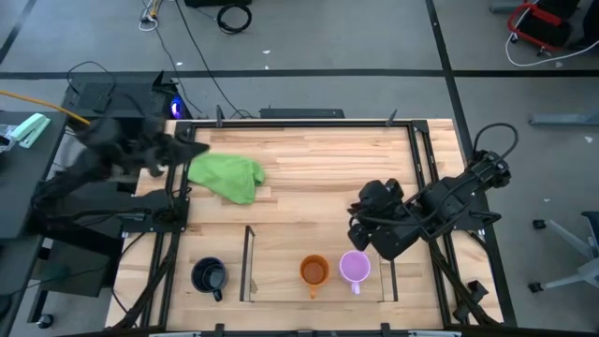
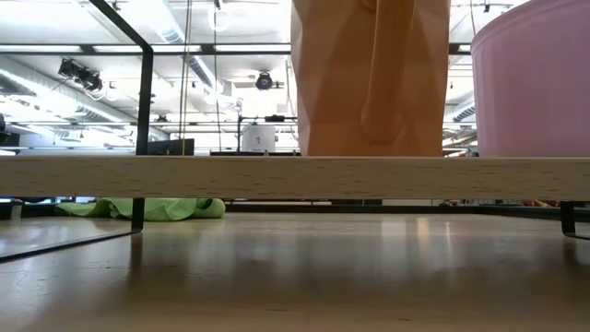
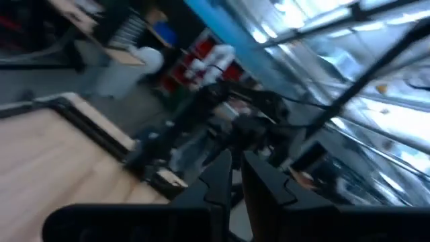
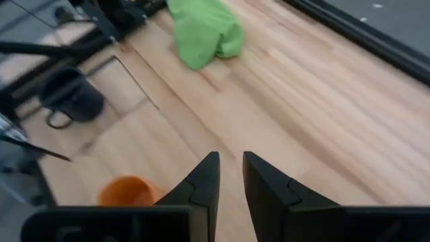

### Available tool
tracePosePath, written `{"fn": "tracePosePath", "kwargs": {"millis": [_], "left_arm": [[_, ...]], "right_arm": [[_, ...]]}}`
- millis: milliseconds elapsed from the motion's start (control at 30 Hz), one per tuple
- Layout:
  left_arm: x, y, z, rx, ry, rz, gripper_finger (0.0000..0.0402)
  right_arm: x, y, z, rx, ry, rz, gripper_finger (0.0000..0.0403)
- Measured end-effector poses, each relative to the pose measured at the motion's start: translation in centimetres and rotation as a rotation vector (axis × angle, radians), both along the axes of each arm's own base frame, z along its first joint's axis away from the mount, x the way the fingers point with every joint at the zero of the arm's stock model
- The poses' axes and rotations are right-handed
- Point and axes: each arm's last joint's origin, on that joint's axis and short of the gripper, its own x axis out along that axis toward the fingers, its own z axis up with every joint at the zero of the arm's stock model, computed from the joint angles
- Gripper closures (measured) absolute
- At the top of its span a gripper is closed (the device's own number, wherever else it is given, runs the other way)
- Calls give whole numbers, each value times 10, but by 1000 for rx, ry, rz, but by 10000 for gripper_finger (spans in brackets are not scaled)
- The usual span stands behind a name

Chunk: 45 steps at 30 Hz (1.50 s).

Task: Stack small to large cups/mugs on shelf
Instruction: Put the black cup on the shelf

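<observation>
A: Currently logging worktop (image 1: 309, 159) stock. Mugs, three: orange mug (image 1: 314, 271) and lilac mug (image 1: 354, 267) sitting side by side, just apart, inside the shelf (image 1: 281, 281) bay; navy mug (image 1: 209, 275) sitting outside it, past the open wire side frame (image 1: 248, 265). None nested yet.

B: Noting tools, two. Right tool (image 1: 367, 227) hovering just behind the lilac mug, fingers (image 4: 205, 178) nearly pressed together, pinching nothing. Left tool (image 3: 235, 178) moving at the far left corner, fingers likewise nearly together, also empty.

A: Adding one green cloth (image 1: 227, 175), lying clear of everything.

B: Flagging risks. Probably needing a wider spread before any rim pinch; descending this narrow, likely knocking the lilac mug into the orange one. Also risking a clip of the thin frame when fetching the navy mug.
</observation>
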Motion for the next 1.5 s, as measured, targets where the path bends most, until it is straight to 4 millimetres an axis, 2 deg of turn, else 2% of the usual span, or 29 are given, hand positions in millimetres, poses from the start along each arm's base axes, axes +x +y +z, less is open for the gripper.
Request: {"fn": "tracePosePath", "kwargs": {"millis": [67,167,267,367,533,867,1067,1233,1367,1500], "left_arm": [[-12,-3,11,-12,69,70,365],[-27,-4,14,-81,255,179,370],[-38,-5,5,-218,478,276,376],[-43,-7,-9,-371,664,301,379],[-30,-11,-30,-518,892,250,379],[1,-29,-46,-542,1178,156,379],[15,-57,-54,-550,1314,105,377],[26,-92,-64,-504,1415,101,377],[28,-123,-74,-479,1489,124,380],[24,-147,-82,-492,1484,209,380]], "right_arm": [[-8,-3,1,-22,34,6,329],[-18,-9,6,-40,51,-4,329],[-24,-14,12,-50,26,3,329],[-30,-18,17,-65,10,14,329],[-37,-23,23,-76,-16,17,329],[-40,-26,26,-113,-38,12,329],[-40,-26,26,-114,-38,13,329],[-39,-26,26,-124,-30,25,329],[-39,-26,26,-134,-24,36,329],[-39,-26,26,-140,-20,43,329]]}}
